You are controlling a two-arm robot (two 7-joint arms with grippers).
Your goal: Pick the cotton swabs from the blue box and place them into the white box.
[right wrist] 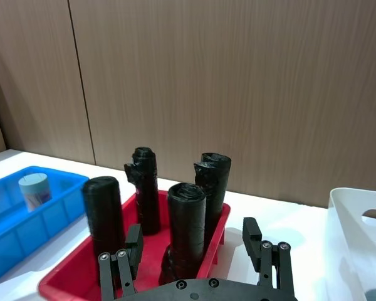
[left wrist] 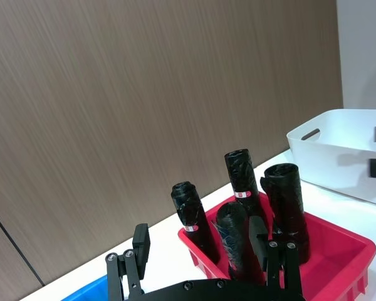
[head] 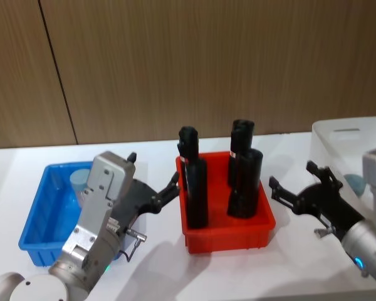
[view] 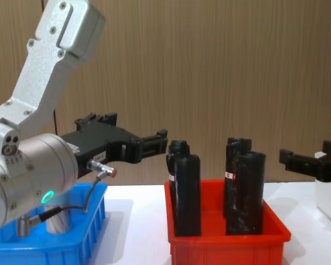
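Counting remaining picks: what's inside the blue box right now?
One cotton swabs jar stands near the far wall of the blue box. The arm of the open left pincer covers the box's near right part; anything under it cannot be seen.

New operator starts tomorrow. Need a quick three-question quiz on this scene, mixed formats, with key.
1. True or false: the left pincer and the right pincer are both shut on jars.
2. How many black cylinders stand in the red bin?
3. The cotton swab jar by the left arm sits in: A the blue box; B the red bin; C a pincer's grip.

Key
1. False: both are open and empty.
2. Four.
3. A.
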